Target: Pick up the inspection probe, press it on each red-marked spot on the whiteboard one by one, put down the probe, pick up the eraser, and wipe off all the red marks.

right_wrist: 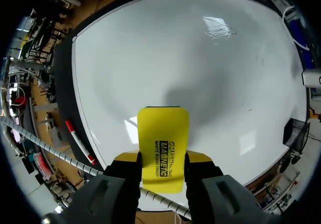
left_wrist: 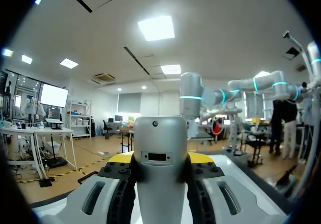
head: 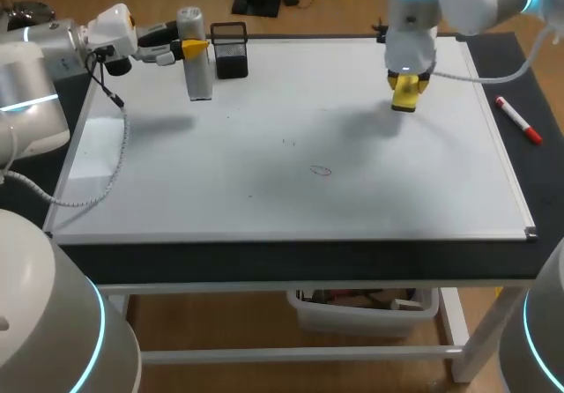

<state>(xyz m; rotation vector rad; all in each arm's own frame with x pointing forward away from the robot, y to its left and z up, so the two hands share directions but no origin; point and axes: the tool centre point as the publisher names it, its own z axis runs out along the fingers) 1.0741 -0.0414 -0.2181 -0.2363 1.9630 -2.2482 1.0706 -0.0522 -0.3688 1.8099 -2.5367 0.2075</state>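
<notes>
Above the far right part of the whiteboard [head: 264, 146], in the head view, the right gripper [head: 405, 83] hangs with its fingers clamped on the yellow eraser [head: 404, 99]. One small, faint red mark [head: 320, 170] shows nearer the board's middle, well apart from the eraser. The step in hand looks like wiping, so the eraser should come down flat over that mark and sweep across it with even pressure, not on an edge. The left gripper [head: 196, 48] is at the far left corner, its fingers grasping the grey probe [head: 199, 77], which stands upright just beside a black mesh pen holder [head: 230, 50]; the probe is not yet put down. A red marker [head: 517, 120] lies on the dark tabletop [head: 520, 181] off the board's right edge, out of the likely sweep. In the left wrist view the probe [left_wrist: 160, 184] fills the gap between the fingers [left_wrist: 120, 157], pressed from both sides. In the right wrist view the eraser [right_wrist: 163, 148] is pinched between the two fingers, with glossy white board ahead of it and the marker [right_wrist: 80, 143] beside it; the mark is too faint to place here.
</notes>
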